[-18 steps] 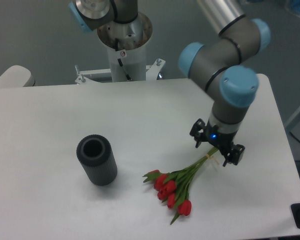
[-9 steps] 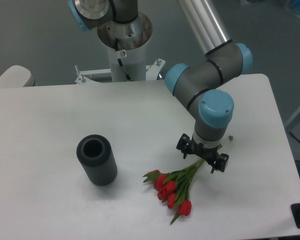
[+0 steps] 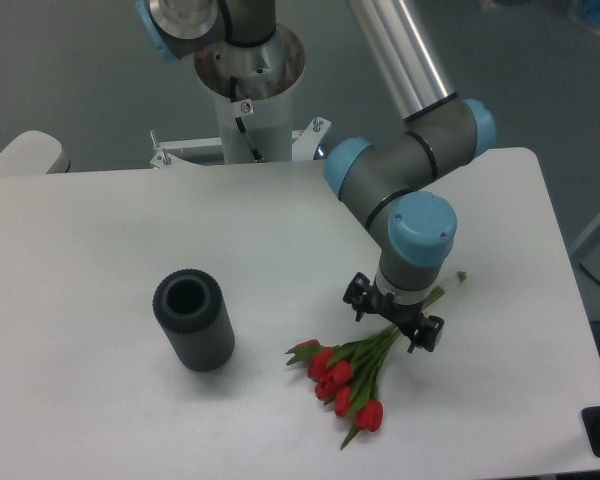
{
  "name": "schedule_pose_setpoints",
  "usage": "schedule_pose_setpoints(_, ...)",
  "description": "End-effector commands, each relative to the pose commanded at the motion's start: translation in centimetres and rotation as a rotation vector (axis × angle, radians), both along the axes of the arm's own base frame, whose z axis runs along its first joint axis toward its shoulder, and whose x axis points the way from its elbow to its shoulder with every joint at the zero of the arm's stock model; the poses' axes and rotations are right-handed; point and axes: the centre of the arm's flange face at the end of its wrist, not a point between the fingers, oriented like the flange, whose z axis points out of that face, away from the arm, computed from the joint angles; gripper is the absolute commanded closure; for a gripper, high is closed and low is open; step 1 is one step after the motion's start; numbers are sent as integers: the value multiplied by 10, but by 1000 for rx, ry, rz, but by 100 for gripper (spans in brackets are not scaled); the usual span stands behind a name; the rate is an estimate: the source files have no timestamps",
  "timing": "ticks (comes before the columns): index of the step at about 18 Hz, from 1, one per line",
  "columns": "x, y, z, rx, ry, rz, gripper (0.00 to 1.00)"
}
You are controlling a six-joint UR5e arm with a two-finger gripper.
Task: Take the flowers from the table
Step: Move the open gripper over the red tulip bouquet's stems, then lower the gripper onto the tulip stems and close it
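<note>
Gripper [image 3: 393, 322] sits low over the stem part of the flowers [image 3: 348, 374], which lie flat on the table [image 3: 100, 240]. Stems run diagonally under the wrist; the stem ends stick out past it up-right, red blooms fan out down-left. Jaws look spread, one finger either side of the stems, nothing visibly clamped. Can't tell if the pads touch the stems. Dark ribbed vase [image 3: 194, 320] stands well left of the blooms.

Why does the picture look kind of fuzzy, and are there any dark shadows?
Fixed camera view: soft and slightly blurry throughout, so the red tulips lack fine detail; even lighting leaves only faint shadows beside the dark grey ribbed vase and under the gripper on the white table; no glare.
</note>
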Motion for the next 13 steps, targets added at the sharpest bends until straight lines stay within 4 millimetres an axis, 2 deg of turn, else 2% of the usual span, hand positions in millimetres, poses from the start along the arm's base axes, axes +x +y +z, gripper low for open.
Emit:
schedule_pose_setpoints(2,7,4,-3,9,7,-9,0)
schedule_pose_setpoints(5,13,5,-19,19,23,-8,0)
schedule_pose_setpoints(10,8,8,-22,30,35,9,0)
schedule_pose_setpoints(13,6,8,-31,22,26,11,0)
